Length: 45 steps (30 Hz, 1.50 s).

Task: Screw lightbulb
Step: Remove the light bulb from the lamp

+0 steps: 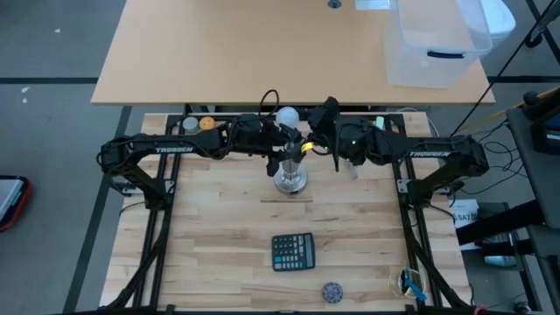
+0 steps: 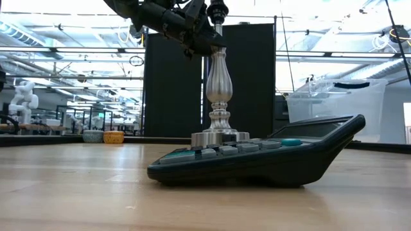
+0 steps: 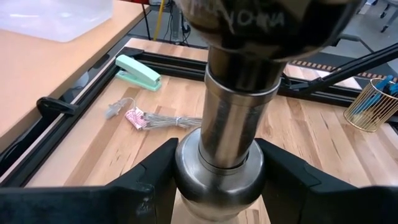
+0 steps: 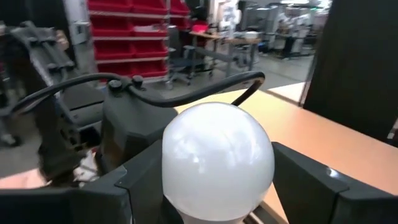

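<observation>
The lightbulb (image 4: 217,158) is a small frosted white globe, glossy and round, sitting up above the silver lamp stand (image 1: 290,171), globe end facing away from it.

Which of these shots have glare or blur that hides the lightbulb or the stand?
Low view: dark panels stand behind the clear silver stand; the calculator up close looks oversized. Left wrist view: the stand fills the picture, its top soft, left claw around it. Right wrist view: the lightbulb shows mild sheen; the room behind is blurred.
</observation>
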{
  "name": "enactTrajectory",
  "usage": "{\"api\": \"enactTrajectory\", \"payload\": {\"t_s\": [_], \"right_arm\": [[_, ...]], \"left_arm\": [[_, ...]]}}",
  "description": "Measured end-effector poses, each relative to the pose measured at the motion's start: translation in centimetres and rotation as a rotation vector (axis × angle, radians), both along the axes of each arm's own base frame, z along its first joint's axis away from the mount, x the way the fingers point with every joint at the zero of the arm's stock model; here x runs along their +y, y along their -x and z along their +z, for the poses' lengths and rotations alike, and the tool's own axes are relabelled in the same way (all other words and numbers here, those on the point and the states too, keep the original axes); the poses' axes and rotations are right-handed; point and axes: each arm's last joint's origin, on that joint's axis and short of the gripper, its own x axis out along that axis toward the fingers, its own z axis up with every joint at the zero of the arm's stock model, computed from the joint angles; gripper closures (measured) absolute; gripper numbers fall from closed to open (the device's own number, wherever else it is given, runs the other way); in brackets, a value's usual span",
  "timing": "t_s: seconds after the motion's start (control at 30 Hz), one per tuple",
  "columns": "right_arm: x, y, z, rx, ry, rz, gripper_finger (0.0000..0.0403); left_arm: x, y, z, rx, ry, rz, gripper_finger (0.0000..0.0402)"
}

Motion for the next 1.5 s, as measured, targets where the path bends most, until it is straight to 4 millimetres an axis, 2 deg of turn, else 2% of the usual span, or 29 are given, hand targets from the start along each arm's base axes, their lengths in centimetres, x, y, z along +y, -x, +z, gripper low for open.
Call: {"api": "enactTrajectory", "payload": {"t_s": [0.23, 0.87, 1.03, 1.3, 1.5], "right_arm": [[-1.9, 1.5, 0.6, 0.054, -0.007, 0.167, 0.0151], [-7.6, 3.4, 0.7, 0.074, 0.016, 0.545, 0.0148], [-9.0, 3.9, 0.7, 0.056, -0.033, 0.594, 0.0125], [-9.2, 4.0, 0.7, 0.047, -0.067, 0.576, 0.0056], [-8.4, 4.2, 1.5, -0.016, -0.079, 0.586, 0.0034]], "left_arm": [[0.0, 0.0, 0.0, 0.000, 0.000, -0.015, 0.0223], [-0.9, -0.3, 0.0, 0.000, 0.027, -0.027, 0.0223], [-0.9, -0.3, 0.0, -0.003, 0.044, -0.021, 0.0223], [-0.9, -0.3, 0.0, -0.003, 0.062, -0.014, 0.0223], [-0.8, -0.2, -0.1, -0.003, 0.067, -0.014, 0.0223]]}}
